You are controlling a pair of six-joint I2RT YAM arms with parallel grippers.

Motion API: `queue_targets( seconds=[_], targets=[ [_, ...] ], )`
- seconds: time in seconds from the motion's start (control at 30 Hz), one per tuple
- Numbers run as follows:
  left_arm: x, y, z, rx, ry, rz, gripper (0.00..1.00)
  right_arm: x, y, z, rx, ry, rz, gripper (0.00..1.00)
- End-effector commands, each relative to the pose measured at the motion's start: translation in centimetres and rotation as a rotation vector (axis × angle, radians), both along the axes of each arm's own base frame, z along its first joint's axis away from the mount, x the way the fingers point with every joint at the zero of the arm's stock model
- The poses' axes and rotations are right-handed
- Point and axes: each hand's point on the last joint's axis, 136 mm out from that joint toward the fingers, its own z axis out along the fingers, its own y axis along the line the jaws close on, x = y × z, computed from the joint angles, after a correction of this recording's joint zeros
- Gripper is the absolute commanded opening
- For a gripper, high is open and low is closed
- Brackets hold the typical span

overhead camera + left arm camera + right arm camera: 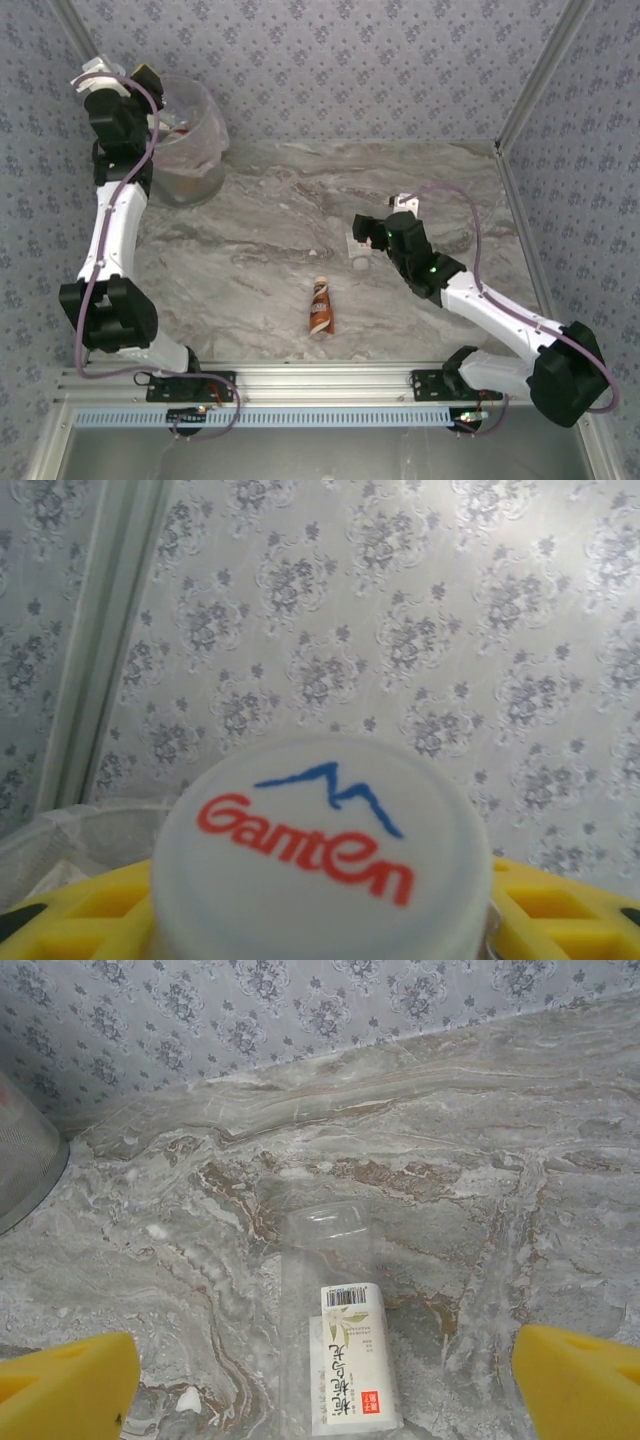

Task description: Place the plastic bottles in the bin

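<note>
Bottle (320,860) cap reads "Ganten" in red letters.

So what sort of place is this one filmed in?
Most likely a purpose-built robot test cell, not a real room: patterned wallpaper panels between metal corner posts box in a marble-look table, and a metal rail runs along its near edge.

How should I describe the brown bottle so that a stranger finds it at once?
On the marble table, look near the front edge, about midway along it. A brown bottle lies there on its side. Its white swirls set it apart from the clear bottle farther back, which has a white label.
</note>
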Motion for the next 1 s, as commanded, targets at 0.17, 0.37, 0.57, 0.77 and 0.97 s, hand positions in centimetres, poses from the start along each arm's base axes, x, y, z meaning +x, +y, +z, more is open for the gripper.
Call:
queue_targets(
  seconds=[0.17, 0.37, 0.57, 0.77, 0.97],
  targets=[
    [2.8, 1.9, 0.7, 0.029, -0.019, 0.072, 0.55, -0.6, -1.4, 0.4, 0.011, -0.003, -0.051, 0.98],
    [5.6, 2.0, -1.5, 0.015, 0.060, 0.060, 0.56, -1.0, -2.0, -0.1, 0.011, 0.006, -0.068, 0.98],
    [8.7, 1.3, -3.6, -0.001, 0.137, 0.000, 0.57, -1.2, -2.3, -0.4, 0.012, 0.009, -0.080, 0.98],
    [11.7, 1.0, -7.1, -0.001, 0.265, -0.023, 0.67, -1.3, -2.3, -0.6, 0.009, 0.013, -0.080, 0.98],
    [12.7, -0.1, -7.9, 0.041, 0.352, -0.083, 0.90, -1.3, -2.4, -0.6, 0.004, 0.017, -0.079, 0.98]
  ],
)
